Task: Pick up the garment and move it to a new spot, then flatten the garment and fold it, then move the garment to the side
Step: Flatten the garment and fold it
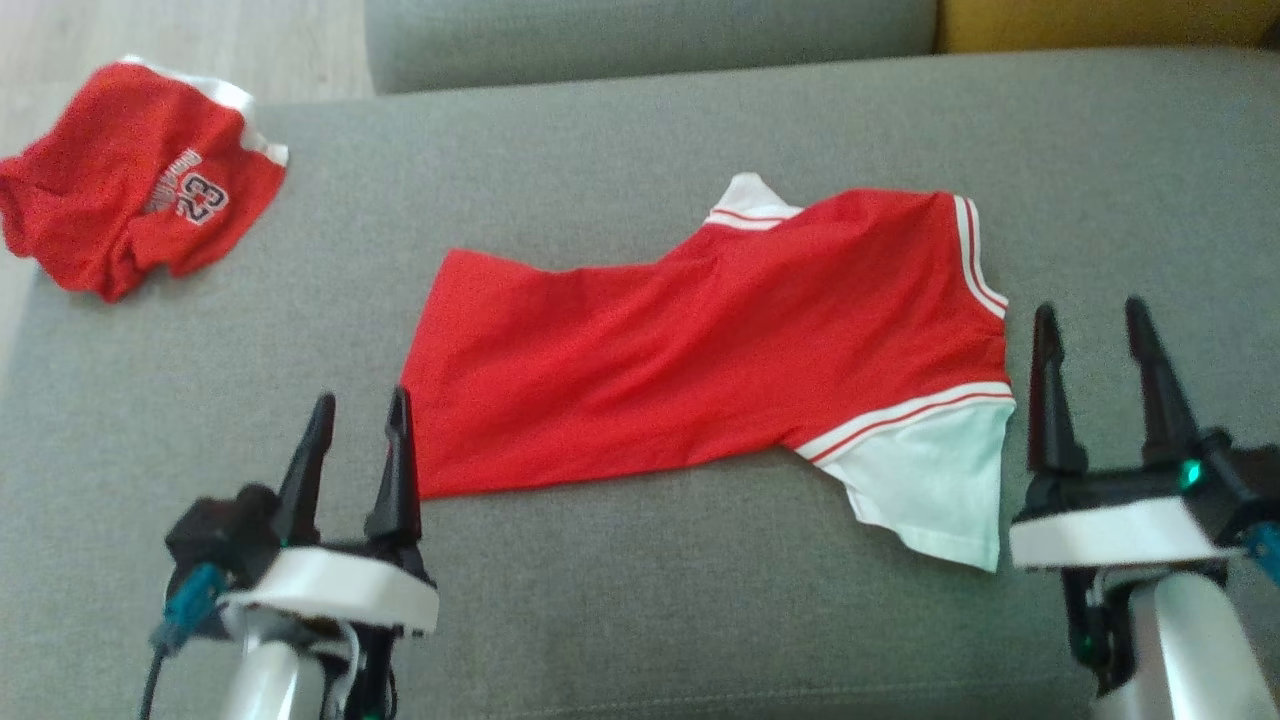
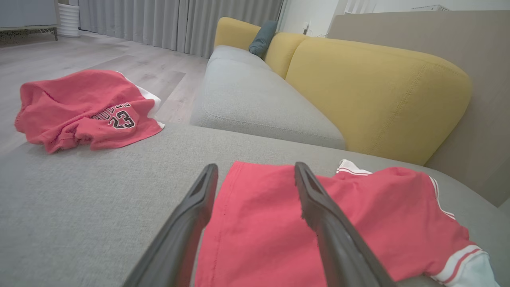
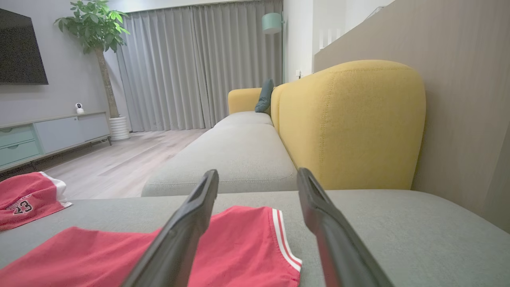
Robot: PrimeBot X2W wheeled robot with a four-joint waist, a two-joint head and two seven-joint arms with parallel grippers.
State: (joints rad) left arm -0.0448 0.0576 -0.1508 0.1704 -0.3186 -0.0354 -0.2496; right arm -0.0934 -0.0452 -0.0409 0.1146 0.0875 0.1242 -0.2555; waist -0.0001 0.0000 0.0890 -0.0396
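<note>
The garment (image 1: 700,350), a red shirt with white sleeves and striped trim, lies spread across the grey couch seat, hem toward the left. My left gripper (image 1: 360,405) stands open at the hem's near corner, holding nothing; in the left wrist view the shirt (image 2: 303,223) lies under and beyond its open fingers (image 2: 191,223). To the shirt's right, my right gripper (image 1: 1090,315) stands open beside the white sleeve (image 1: 930,470), apart from it. The right wrist view has the shirt's striped edge (image 3: 285,243) between its fingers.
A crumpled red garment with the number 23 (image 1: 130,180) lies at the seat's far left corner. The grey seat (image 1: 600,600) drops off to wooden floor (image 2: 131,67) on the left. Yellow backrests (image 3: 346,123) rise at the far right.
</note>
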